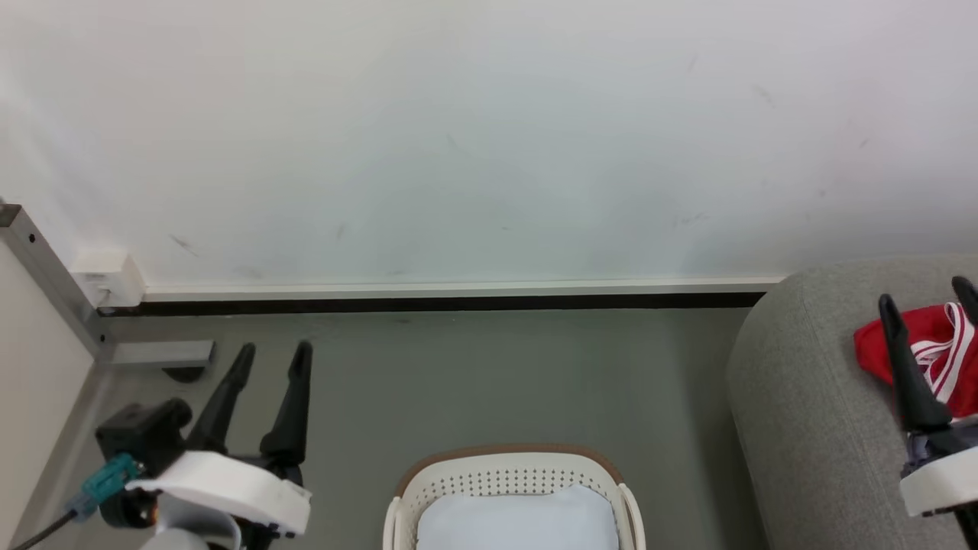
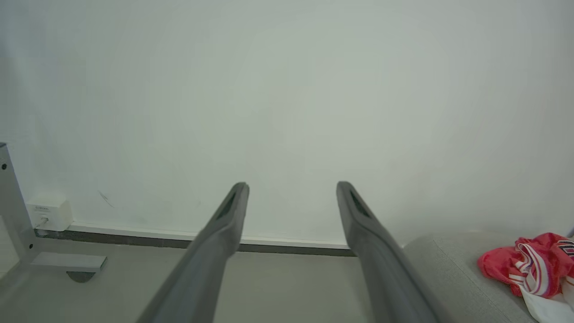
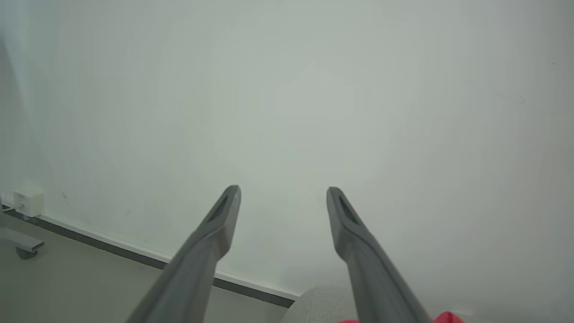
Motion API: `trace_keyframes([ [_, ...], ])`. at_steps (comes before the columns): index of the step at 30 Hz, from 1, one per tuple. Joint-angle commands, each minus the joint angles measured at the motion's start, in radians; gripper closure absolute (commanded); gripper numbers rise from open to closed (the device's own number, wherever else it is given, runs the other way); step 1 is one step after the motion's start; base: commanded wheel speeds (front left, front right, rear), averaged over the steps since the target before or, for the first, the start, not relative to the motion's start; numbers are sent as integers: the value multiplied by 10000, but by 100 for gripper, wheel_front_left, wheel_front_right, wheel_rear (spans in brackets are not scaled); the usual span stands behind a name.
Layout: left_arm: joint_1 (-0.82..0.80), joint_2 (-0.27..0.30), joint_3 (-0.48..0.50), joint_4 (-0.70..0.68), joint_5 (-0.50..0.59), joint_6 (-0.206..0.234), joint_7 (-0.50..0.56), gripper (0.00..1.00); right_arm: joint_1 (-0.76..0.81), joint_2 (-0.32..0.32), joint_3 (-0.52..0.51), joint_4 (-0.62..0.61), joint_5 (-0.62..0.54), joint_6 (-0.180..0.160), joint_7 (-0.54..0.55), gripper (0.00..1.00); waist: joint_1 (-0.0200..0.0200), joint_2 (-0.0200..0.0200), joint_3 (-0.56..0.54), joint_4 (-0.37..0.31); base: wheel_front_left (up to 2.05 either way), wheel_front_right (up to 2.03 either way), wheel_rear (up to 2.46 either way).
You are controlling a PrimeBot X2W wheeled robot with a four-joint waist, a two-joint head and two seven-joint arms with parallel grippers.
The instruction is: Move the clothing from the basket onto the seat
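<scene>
Clothing [image 1: 928, 347], red with white trim, is lying crumpled on the light grey seat [image 1: 810, 412] at the robot's right side, close to the seat's rounded edge. The cream-white basket [image 1: 504, 477] is standing on the grey floor [image 1: 489, 382] near the seat but apart from it, and a flat pale blue-white pad [image 1: 516, 523] is lying inside it. The right gripper [image 1: 924, 292] is hanging over the seat, in front of the red cloth as the head camera is seeing it. Its two dark fingers are standing spread apart with nothing between them, and they are pointing toward the white wall [image 1: 489, 137]. The left gripper [image 1: 275, 347] is hanging over the floor, well apart from the basket, and its fingers are also spread wide and holding nothing. A grey metal frame leg [image 1: 46, 275] is standing at the far left, beside a small white box [image 1: 107, 276] on the wall.
</scene>
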Motion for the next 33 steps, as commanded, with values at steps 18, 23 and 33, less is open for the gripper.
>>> trace_keyframes([
  [18, 2590, -2568, 3318, 1304, 3379, -1921, -14, 0, 2029, 2834, 541, 2053, 312, -26, -2945, 0, 3, 0, 101, 206, 0, 0, 0],
  [23, 2639, -3225, 3939, 1677, 4277, -2572, -14, 0, 1707, 2929, 769, 2534, 181, -26, -3055, 0, 3, 0, 148, 192, 0, 0, 0],
  [33, 2353, -3845, 4674, 1926, 4996, -3097, -15, 0, 1512, 2993, 793, 2488, 59, -26, -3045, 0, 3, 0, 200, 188, 0, 0, 0],
])
